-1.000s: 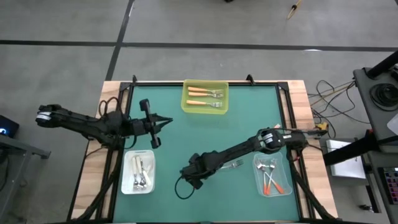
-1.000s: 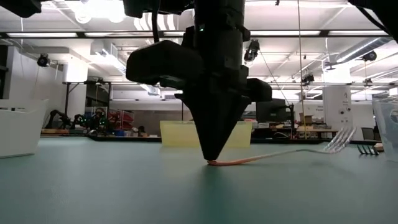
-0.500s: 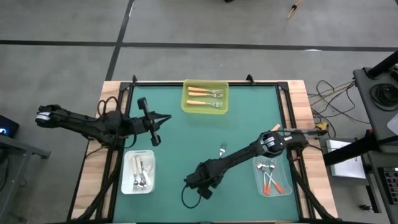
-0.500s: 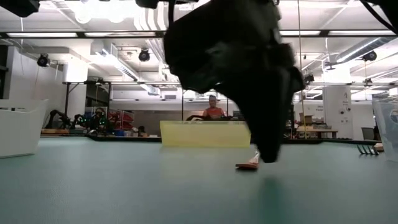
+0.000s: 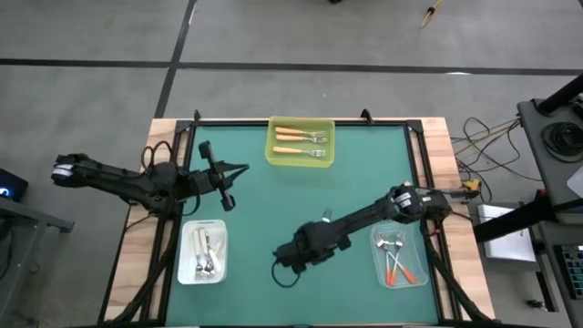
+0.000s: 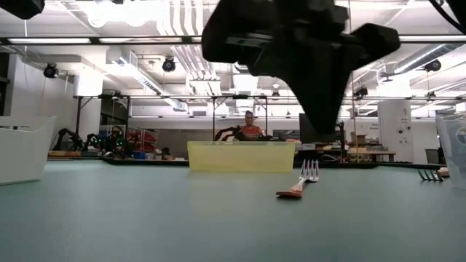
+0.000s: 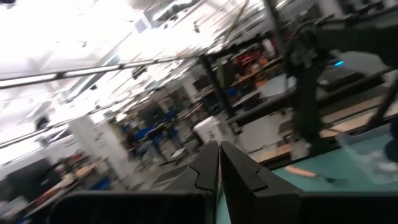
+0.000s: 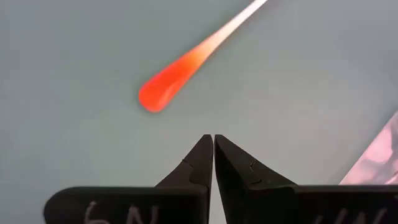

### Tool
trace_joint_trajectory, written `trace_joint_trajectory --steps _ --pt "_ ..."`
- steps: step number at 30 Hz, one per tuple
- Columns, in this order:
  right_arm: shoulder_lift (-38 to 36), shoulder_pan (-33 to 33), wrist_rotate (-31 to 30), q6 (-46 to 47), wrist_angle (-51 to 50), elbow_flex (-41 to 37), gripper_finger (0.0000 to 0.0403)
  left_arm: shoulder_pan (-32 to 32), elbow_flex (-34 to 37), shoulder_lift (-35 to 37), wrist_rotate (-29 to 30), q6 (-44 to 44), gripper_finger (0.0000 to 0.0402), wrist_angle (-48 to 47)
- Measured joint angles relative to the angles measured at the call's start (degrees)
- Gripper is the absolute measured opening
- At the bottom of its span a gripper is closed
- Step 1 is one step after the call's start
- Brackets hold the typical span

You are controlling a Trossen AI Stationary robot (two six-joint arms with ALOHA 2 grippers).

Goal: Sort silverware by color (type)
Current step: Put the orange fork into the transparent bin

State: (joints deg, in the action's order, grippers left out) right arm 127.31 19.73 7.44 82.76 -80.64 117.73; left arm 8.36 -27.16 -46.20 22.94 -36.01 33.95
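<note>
Your right gripper point(image 8: 213, 144), fingers closed on nothing, points down above the mat beside the loose red-orange fork point(image 8: 186, 68); your left gripper point(image 5: 239, 169), also closed, reaches level over the mat's left side.

Hidden, cropped and blurred parts

From above, the right arm point(image 5: 351, 228) covers most of the loose fork point(image 5: 325, 217) on the mat; only its tines show. The right wrist view cuts that fork's red-orange handle point(image 8: 186, 65) at the picture's edge, so no tines appear. The forks in the white bin point(image 5: 202, 252) and the clear bin point(image 5: 398, 256) are too small to count. The left wrist view is motion-blurred; a small orange thing point(image 7: 305, 172) there cannot be identified.
</note>
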Motion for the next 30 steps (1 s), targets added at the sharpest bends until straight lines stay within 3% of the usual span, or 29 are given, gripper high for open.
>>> trace_joint_trajectory --steps 5,20,30 --pt "-1.35 -2.37 -2.59 4.68 0.11 0.00 0.0009 0.00 -0.02 2.76 4.90 -1.00 0.0000 -3.41" --pt "-1.60 -6.17 -4.92 1.14 1.54 -1.45 0.0008 0.00 -0.02 14.65 5.02 0.74 0.0000 -14.88" --pt "-1.60 -6.51 -4.61 -0.19 2.23 -5.48 0.0008 0.00 -0.02 16.76 5.02 1.81 0.0000 -17.09"
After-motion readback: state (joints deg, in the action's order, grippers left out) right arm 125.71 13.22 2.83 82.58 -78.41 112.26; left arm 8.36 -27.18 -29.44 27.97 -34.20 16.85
